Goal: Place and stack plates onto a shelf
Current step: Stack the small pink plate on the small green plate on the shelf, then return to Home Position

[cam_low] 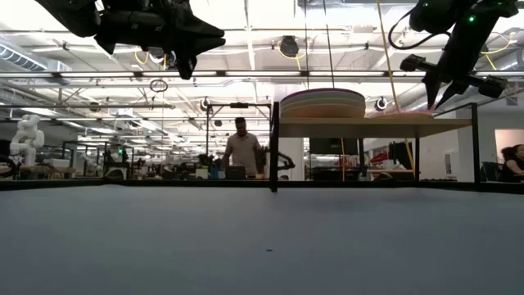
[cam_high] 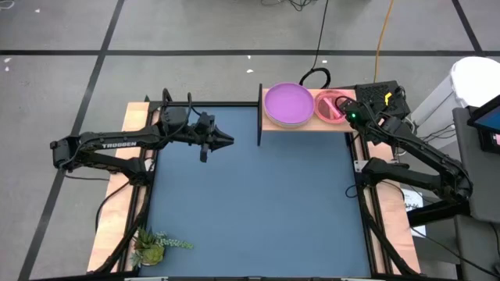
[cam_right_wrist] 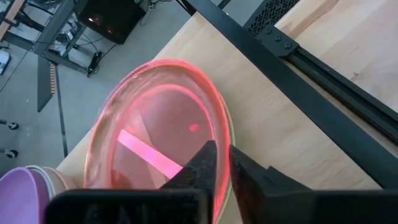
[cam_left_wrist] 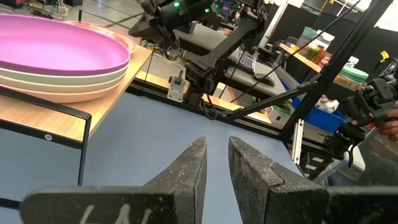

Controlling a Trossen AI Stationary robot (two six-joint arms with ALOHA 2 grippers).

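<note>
The shelf [cam_high: 308,125] stands at the table's far edge with its black upright [cam_high: 259,113] at its left end. On it the large plates [cam_low: 323,102] are stacked, with the purple plate [cam_high: 289,104] on top and cream and salmon rims under it [cam_left_wrist: 68,78]. To their right lies the translucent pink plate [cam_high: 330,105] with a centre bar, and a green rim shows beneath it. My right gripper [cam_high: 346,115] stands at this plate's right rim, fingers nearly together. My left gripper [cam_high: 229,141] hovers slightly open, high above the mat, left of the shelf. My right gripper [cam_right_wrist: 222,152] comes from above, slanting down, onto the pink plate's rim [cam_right_wrist: 217,127] on the side away from the purple plate. One finger stands inside the rim and one outside. The plate lies flat on the smaller plates on the shelf.
The blue mat [cam_high: 250,203] in front of the shelf is bare. A small plant [cam_high: 152,248] sits at the near left corner. Wooden side rails [cam_high: 117,211] and black frame bars border the mat. People [cam_low: 243,147] stand in the room beyond the table.
</note>
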